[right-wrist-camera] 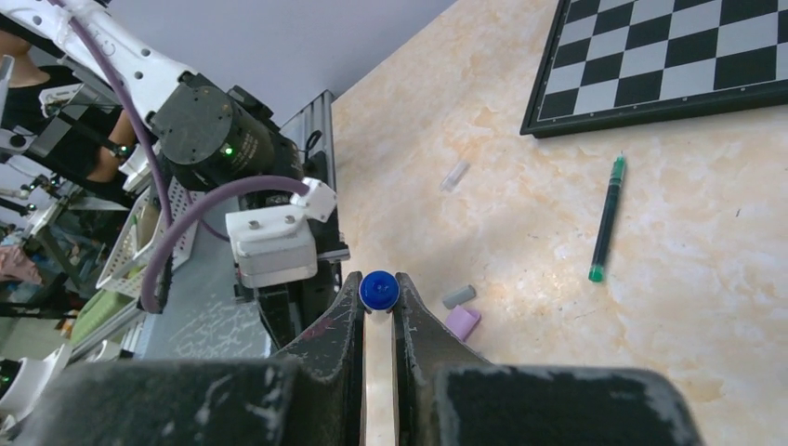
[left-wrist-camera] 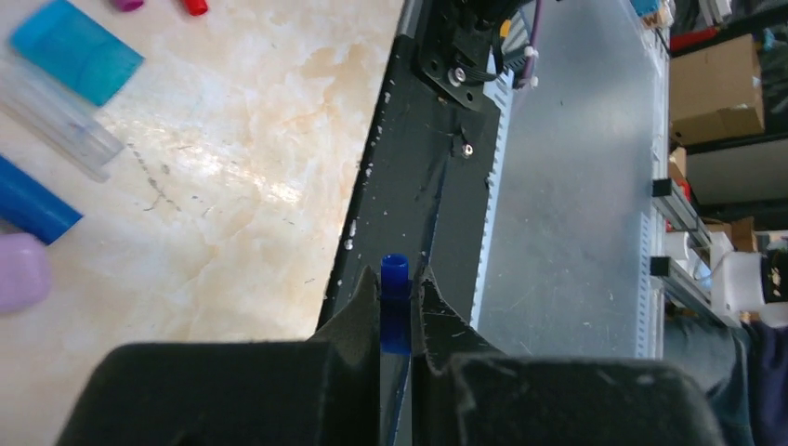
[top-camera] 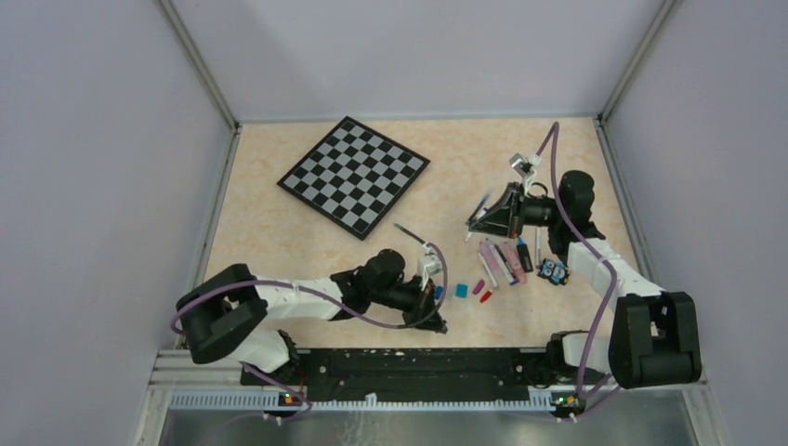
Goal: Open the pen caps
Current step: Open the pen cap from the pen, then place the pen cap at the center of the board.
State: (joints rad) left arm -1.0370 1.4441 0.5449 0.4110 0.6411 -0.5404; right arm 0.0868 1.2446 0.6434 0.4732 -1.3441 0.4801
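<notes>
My left gripper (left-wrist-camera: 400, 279) is shut on a small blue pen cap (left-wrist-camera: 394, 279), whose hollow end sticks out past the fingertips; in the top view the left gripper (top-camera: 435, 321) hangs low near the table's front edge. My right gripper (right-wrist-camera: 378, 290) is shut on a thin blue pen (right-wrist-camera: 378, 289), seen end-on as a round blue tip. In the top view the right gripper (top-camera: 475, 221) holds that pen (top-camera: 481, 205) above the table's right middle. Loose teal (top-camera: 461, 291), magenta (top-camera: 479, 287) and red (top-camera: 485, 296) caps lie between the arms. Grey (right-wrist-camera: 458, 296) and pink (right-wrist-camera: 462, 321) caps lie by the left gripper.
A checkered board (top-camera: 353, 174) lies at the back left. Several pens and highlighters (top-camera: 506, 260) lie under the right arm, beside a small black-and-blue figure (top-camera: 555, 270). A dark green-tipped pen (right-wrist-camera: 606, 218) lies near the board. The black base rail (left-wrist-camera: 437, 167) runs along the front edge.
</notes>
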